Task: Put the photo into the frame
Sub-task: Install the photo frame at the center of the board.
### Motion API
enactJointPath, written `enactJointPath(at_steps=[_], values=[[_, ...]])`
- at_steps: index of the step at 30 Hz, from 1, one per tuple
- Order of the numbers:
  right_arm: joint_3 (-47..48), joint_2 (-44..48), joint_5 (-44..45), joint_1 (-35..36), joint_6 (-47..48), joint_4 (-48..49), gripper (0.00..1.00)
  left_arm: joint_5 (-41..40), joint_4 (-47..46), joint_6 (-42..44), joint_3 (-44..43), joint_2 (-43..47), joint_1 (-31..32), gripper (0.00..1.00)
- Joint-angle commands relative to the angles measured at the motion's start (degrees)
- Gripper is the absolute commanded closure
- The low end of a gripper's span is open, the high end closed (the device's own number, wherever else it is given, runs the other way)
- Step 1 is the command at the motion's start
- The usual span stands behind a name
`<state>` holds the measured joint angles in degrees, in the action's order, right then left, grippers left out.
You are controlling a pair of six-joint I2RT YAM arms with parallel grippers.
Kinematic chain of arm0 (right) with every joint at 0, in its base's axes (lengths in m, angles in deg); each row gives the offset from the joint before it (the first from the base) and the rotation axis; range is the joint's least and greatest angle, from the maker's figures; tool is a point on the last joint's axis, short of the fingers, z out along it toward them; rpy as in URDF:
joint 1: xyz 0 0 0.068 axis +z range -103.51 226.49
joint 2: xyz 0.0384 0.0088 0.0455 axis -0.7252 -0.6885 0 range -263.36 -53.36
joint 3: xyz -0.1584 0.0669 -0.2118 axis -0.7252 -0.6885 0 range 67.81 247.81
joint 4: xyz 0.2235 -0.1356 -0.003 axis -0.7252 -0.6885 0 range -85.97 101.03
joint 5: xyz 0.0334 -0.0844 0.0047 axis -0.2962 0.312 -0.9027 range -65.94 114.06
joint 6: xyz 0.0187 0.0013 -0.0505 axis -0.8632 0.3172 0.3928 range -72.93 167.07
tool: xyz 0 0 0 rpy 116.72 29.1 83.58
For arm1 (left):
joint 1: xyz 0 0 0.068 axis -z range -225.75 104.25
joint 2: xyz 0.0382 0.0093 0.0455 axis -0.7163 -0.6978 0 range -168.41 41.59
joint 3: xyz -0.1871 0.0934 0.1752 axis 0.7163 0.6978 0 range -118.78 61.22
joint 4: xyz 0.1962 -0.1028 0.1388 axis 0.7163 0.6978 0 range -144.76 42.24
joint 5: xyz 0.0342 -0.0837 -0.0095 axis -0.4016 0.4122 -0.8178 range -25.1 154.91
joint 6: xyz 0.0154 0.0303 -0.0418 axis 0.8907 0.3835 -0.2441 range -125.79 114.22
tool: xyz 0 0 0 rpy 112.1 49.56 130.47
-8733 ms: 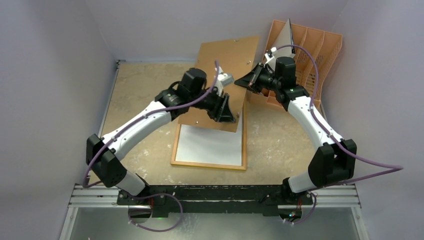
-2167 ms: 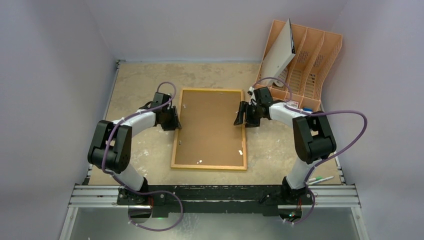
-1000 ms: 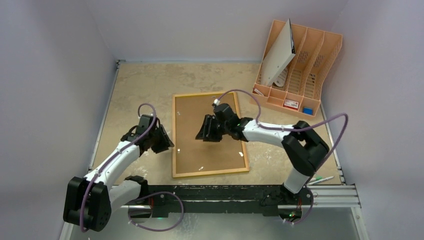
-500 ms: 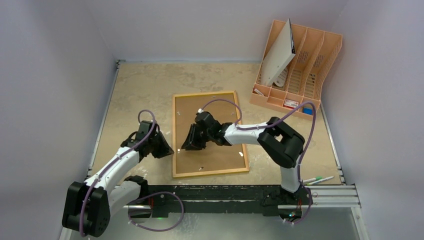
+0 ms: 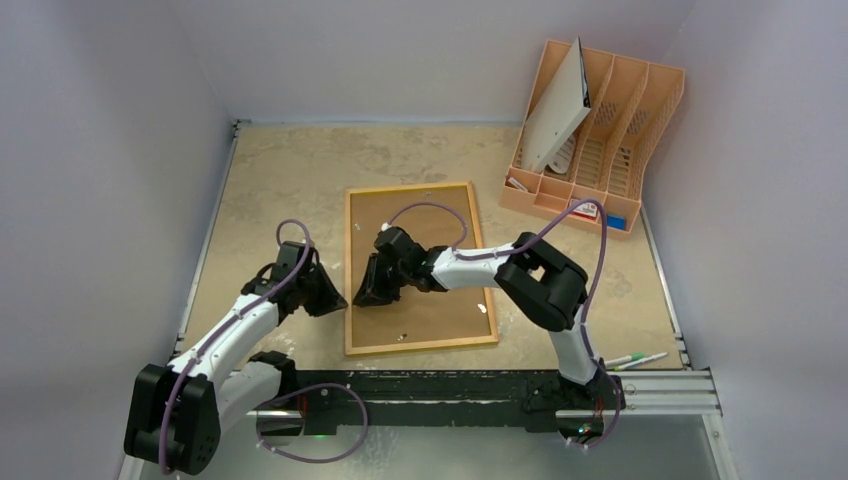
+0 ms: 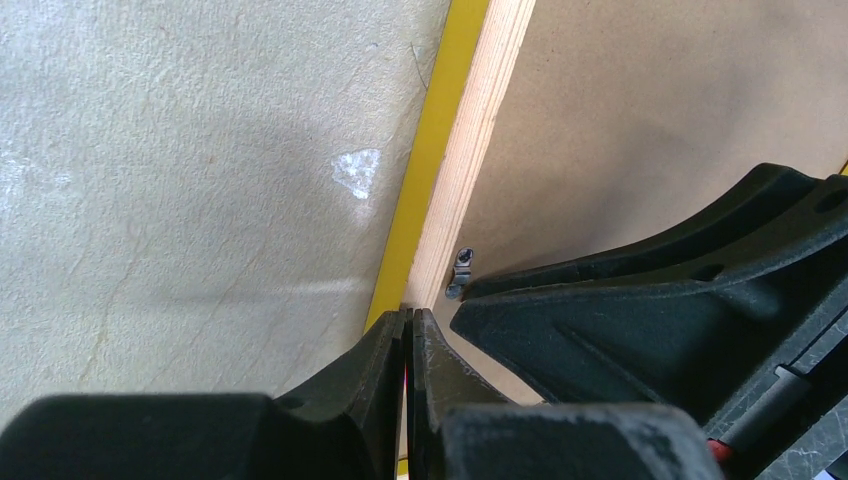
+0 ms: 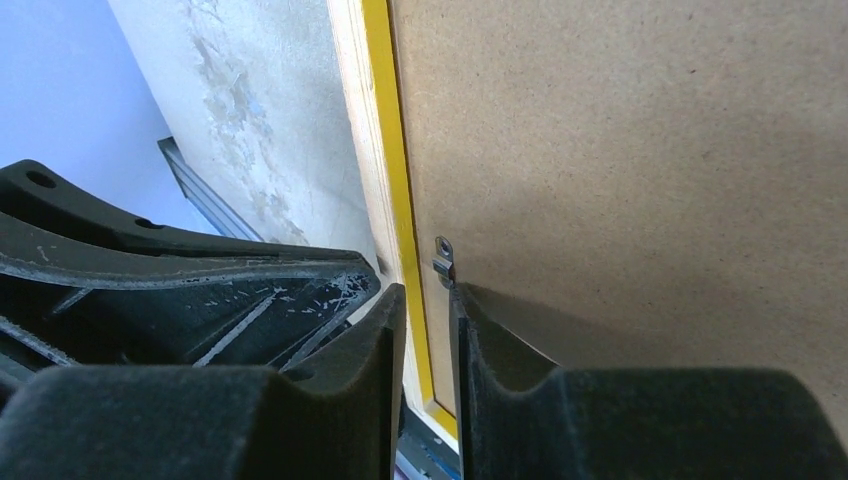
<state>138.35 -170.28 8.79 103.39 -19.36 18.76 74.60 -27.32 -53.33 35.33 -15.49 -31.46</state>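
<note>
Our left end effector (image 6: pixel 408 315), pinched closed, meets the left rail of the frame (image 6: pixel 475 140); our right end effector (image 7: pixel 428 290), barely parted, sits just inside that rail beside a metal clip (image 7: pixel 442 256).

I see top cam bright, evenly lit, shadows soft. Wrist cams sharp on the board (image 7: pixel 650 150), nearest fingers (image 6: pixel 330 410) dark, blurry.

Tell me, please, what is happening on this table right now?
The frame lies face down with the brown backing board set in it; the photo is not in view. Both arms are at the frame's left edge: the left end effector, shut, has its tips at that edge, and the right end effector, slightly parted, points at a small metal clip there, probably to fasten the board.
</note>
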Motion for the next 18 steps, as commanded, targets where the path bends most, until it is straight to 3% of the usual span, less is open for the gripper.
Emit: enactJointPath(at_steps=[1, 18], values=[[1.39, -0.71, -1.46, 0.40, -0.41, 0.00, 0.74, 0.63, -1.38, -0.64, 0.15, 0.75, 0.13, 0.92], [2.02, -3.69, -3.21, 0.40, -1.54, 4.86, 0.73, 0.94, -1.17, -0.74, 0.16, 0.31, 0.13, 0.96]])
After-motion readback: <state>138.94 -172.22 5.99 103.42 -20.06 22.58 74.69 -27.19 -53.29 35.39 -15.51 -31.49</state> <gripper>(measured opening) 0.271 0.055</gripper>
